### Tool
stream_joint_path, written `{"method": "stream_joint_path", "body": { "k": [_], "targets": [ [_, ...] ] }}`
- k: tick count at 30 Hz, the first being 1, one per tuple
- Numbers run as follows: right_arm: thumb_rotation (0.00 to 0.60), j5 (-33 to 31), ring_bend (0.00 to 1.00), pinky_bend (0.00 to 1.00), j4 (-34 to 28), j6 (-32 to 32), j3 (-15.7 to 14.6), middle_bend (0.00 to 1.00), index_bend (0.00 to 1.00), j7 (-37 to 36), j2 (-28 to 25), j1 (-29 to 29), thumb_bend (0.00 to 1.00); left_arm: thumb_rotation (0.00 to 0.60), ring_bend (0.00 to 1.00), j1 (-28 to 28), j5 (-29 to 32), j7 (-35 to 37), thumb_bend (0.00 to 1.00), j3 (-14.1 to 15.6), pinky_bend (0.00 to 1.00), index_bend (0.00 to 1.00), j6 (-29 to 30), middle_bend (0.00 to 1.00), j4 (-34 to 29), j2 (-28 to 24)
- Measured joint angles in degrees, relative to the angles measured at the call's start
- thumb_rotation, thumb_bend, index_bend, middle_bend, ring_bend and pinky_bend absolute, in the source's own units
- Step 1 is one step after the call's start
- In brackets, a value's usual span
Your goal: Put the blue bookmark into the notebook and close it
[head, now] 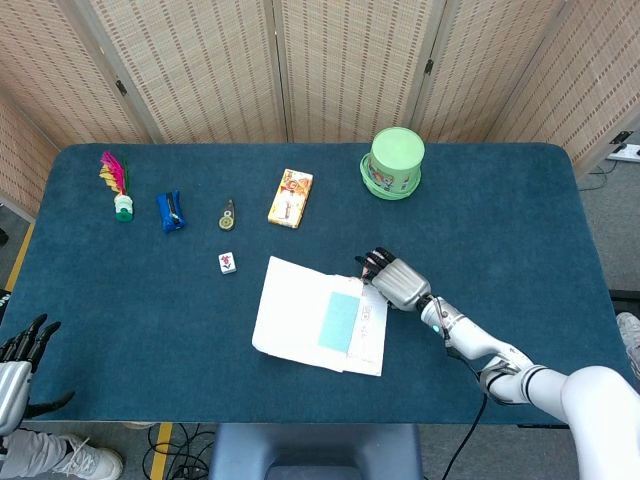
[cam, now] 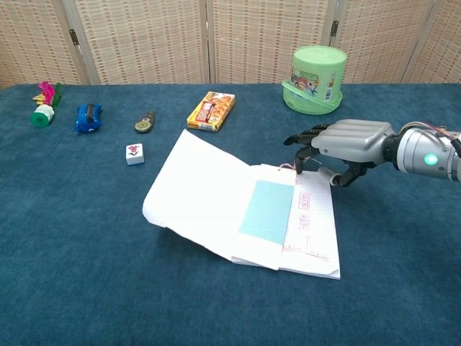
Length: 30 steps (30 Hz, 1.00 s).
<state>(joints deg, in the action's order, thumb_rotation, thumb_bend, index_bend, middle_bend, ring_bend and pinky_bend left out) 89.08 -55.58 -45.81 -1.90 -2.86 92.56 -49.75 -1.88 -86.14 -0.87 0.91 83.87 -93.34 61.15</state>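
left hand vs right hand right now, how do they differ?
Place: the right hand is over the table by the top right corner of the open notebook; the left hand is over the table's near left corner. Pose: the right hand's fingers curl down towards the bookmark's tassel end, whether touching it I cannot tell; the left hand's fingers are spread and hold nothing. Both are dark-fingered with silver backs.

Right hand (cam: 344, 146) with silver-grey ribbed metal back and black fingers (cam: 301, 137), silver wrist with a black band and small glowing green light, white forearm shell, thin black cable beneath it, left hand (head: 18, 365) seemingly the same silver and black
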Motion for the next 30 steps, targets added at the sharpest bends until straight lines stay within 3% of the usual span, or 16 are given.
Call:
{"method": "stream_joint_path", "body": {
  "k": [12,21,30],
  "targets": [
    [0.6,0.9,0.0,0.0,0.2,-1.9,1.2,0.0,0.32,0.1,1.0,-0.8,0.64,0.6,0.13,0.1,0.4,0.3,0.11,0.0,0.18,0.11,-0.2,0.03,0.5,0.0],
    [0.6,5.3,0.0,0.0,-9.6,-7.0,0.2,0.01,0.32,0.6,-2.8,-0.5,0.64,0.6,0.13,0.0,0.0,0.2,0.11,0.0,0.18,0.11,-0.1,0.03,0.2,0.0],
    [0.6,10.6,0.0,0.0,-17.0,-7.5,-3.5,0.0,0.32,4.8,-2.8,-0.7,0.64,0.6,0.13,0.3,-0.1,0.5,0.11,0.1,0.18,0.11,0.3,0.03,0.2,-0.1]
  ]
}}
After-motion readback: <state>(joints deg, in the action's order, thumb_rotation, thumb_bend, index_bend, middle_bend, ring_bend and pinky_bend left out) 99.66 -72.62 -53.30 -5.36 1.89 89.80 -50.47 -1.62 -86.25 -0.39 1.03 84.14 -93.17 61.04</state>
